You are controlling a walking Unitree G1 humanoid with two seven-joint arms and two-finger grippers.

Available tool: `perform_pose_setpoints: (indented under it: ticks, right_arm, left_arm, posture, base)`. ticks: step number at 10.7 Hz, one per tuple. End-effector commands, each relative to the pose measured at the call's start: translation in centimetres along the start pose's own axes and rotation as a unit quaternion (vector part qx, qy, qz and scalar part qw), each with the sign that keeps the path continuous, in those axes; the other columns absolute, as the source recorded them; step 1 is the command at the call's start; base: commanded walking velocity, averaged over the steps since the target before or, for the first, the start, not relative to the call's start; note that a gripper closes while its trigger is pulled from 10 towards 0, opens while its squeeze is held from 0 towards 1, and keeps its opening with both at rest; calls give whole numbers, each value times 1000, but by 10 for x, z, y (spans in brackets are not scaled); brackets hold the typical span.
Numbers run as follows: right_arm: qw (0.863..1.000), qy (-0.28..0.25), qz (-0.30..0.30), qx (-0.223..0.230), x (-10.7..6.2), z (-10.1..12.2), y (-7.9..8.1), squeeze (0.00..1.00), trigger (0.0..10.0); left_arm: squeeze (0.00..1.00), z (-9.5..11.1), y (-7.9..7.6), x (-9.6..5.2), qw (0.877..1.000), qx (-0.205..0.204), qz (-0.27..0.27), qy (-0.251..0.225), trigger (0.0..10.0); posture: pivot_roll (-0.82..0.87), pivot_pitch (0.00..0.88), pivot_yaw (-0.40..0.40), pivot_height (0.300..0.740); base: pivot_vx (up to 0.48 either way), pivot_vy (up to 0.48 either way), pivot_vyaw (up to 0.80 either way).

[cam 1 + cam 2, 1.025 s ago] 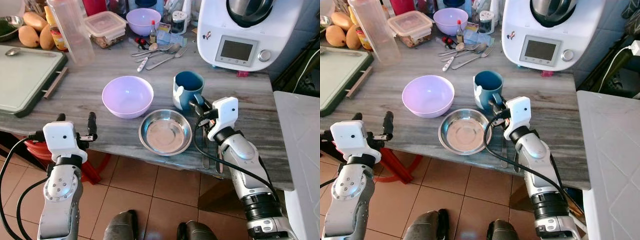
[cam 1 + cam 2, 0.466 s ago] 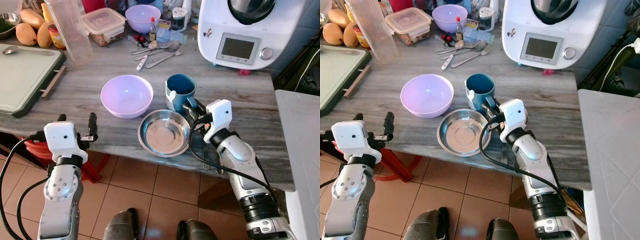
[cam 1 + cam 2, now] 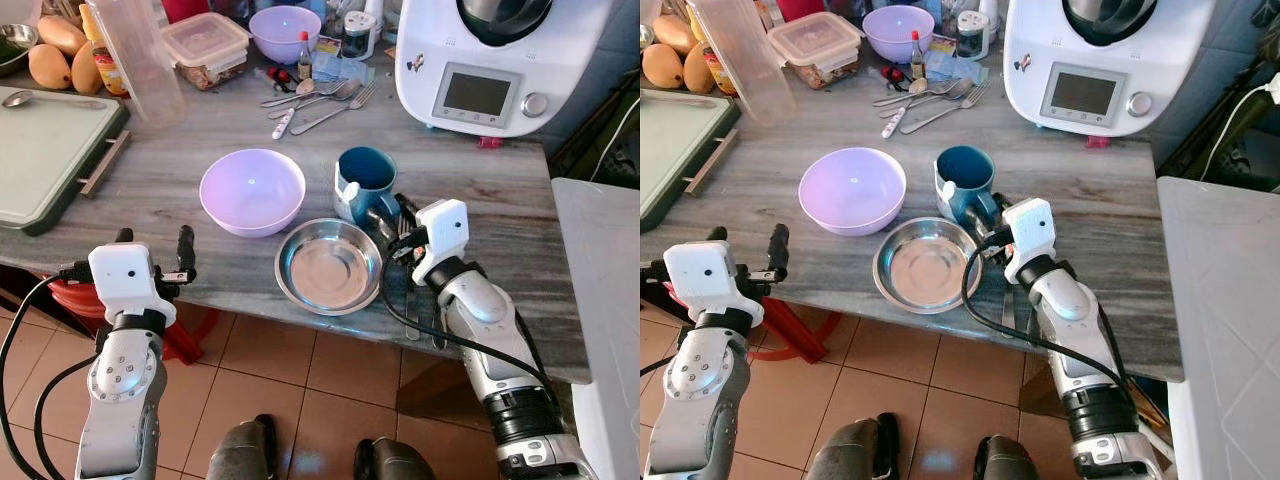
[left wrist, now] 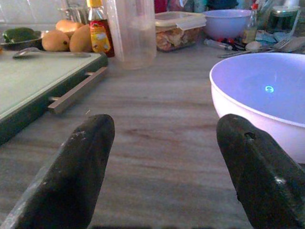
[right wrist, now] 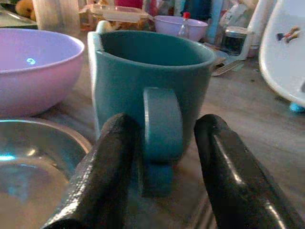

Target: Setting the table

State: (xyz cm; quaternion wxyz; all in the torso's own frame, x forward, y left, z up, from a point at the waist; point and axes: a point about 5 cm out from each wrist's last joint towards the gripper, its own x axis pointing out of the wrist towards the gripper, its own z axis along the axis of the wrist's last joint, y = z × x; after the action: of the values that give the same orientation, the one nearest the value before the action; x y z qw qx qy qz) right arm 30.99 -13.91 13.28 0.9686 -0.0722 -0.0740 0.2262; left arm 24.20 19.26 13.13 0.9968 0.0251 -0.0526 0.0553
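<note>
A teal mug [image 3: 365, 180] stands upright on the grey counter [image 3: 200, 150], with a lilac bowl [image 3: 252, 190] to its left and a steel bowl [image 3: 329, 265] in front of it. My right gripper [image 3: 393, 216] is open, one finger on each side of the mug's handle [image 5: 162, 129], with a narrow gap on one side. Down at the counter's front edge, left of the steel bowl, my left gripper [image 3: 152, 245] is open and holds nothing. In the left wrist view the lilac bowl [image 4: 267, 95] lies to the right, beyond that gripper's right finger.
Cutlery [image 3: 408, 300] lies on the counter under my right forearm. More cutlery [image 3: 320, 100], a small lilac bowl [image 3: 285, 28], a lidded container [image 3: 208, 45] and a clear jug [image 3: 145, 60] stand at the back. A white kitchen machine [image 3: 480, 60] is back right, a green board [image 3: 50, 150] far left.
The mug has slid a little to the left, closer to the lilac bowl, with my right gripper at its handle. The left arm has not moved.
</note>
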Motion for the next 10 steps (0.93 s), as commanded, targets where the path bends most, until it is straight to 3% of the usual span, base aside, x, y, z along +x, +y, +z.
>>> perform_pose_setpoints:
  ticks: [1,4,9,10]
  right_arm:
    - [1000,-6,-9,-9,-3,2,-3,1000,10000]
    - [995,-47,-84,-27,-10,17,-14,1000,10000]
    - [986,-91,-120,-66,-13,37,-7,1000,10000]
    - [984,-102,-106,-104,-11,44,0,208,10000]
  left_arm:
    - [0,3,-1,0,1000,-1,-8,-4,10000]
    - [0,2,-2,0,1000,-6,-5,-3,10000]
    - [0,1,-1,4,1000,-2,9,-4,10000]
    - [0,-1,-1,4,1000,-1,15,-1,10000]
  posture:
    - [41,186,11,740]
    - [38,184,2,740]
    - [31,159,-4,740]
    - [32,146,-10,740]
  base:
    - [0,0,0]
    - [0,0,0]
    - [0,0,0]
    - [0,0,756]
